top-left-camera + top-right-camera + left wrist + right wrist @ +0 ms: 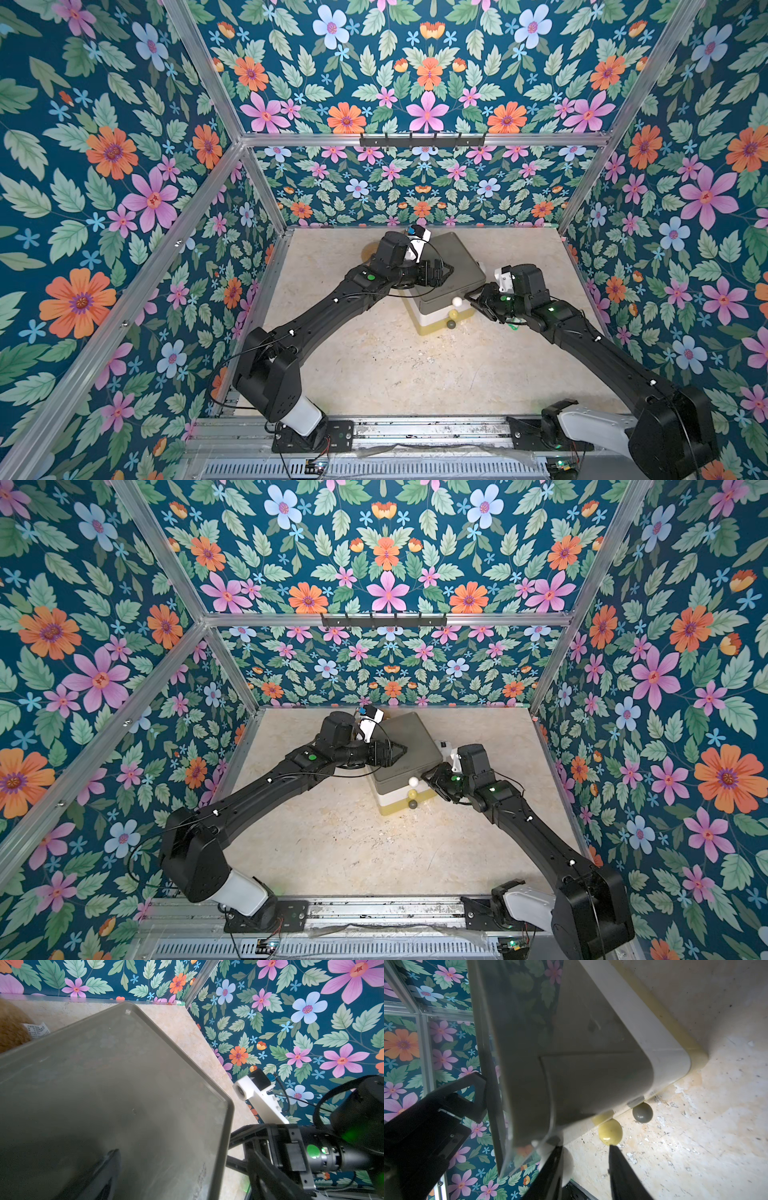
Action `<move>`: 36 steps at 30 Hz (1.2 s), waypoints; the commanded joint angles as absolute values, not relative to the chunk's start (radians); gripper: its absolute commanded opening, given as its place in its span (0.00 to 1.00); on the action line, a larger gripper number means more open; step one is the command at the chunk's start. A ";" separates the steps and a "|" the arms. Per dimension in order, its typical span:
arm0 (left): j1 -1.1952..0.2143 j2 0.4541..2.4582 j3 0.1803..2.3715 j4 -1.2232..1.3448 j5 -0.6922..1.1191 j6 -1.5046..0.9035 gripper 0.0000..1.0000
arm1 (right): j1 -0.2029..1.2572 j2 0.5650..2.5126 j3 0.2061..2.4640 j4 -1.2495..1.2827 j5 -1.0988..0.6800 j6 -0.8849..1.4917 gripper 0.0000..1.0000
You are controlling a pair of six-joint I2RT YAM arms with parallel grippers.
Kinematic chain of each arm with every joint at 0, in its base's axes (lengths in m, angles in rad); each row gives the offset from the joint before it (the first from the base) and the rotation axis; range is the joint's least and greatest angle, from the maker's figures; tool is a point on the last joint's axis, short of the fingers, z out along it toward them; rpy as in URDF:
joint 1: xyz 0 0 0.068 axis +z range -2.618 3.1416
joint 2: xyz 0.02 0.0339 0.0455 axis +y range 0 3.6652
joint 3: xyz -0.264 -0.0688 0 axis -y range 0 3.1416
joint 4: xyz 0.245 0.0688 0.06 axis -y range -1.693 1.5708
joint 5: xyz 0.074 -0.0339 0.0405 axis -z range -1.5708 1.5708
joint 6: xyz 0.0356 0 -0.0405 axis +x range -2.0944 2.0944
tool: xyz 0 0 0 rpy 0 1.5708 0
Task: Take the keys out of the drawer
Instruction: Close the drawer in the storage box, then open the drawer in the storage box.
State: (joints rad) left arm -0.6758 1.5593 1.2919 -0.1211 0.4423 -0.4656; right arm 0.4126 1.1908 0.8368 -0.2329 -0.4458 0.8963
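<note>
Can't see the keys, the drawer chest [461, 255] looks shut. At its front my right gripper [585, 1146] is partly open on nothing, white knob [568, 1164] against one finger [548, 1174], yellow knob [610, 1131] just ahead. Left gripper [400, 751] is over the chest top, jaws I can't tell.

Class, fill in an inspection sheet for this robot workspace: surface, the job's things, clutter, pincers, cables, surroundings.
Surface: beige table, scuffed and stained.
Job's things: keys, nothing seen. The drawer unit has a white knob, a yellow knob and a grey knob; its drawers look shut.
Clutter: brown fuzzy thing with a label, behind the unit.
Pincers: left pincer over the unit's top, jaws unclear. Right pincer open, at the white knob.
Cables: black cable loop by the left arm's base.
Surroundings: floral walls, aluminium frame, hook rack.
</note>
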 commanded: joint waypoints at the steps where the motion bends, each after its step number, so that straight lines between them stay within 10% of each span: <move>1: -0.675 1.560 1.280 -0.206 0.443 -0.479 0.99 | 0.413 1.188 0.835 -0.159 -0.450 0.915 0.41; 25: -0.675 1.463 1.212 -0.096 0.382 -0.544 0.99 | 0.415 0.935 0.649 -0.187 -0.428 0.965 0.54; 36: -0.679 1.432 1.182 -0.071 0.389 -0.564 0.99 | 0.415 0.987 0.442 0.209 -0.619 1.053 0.61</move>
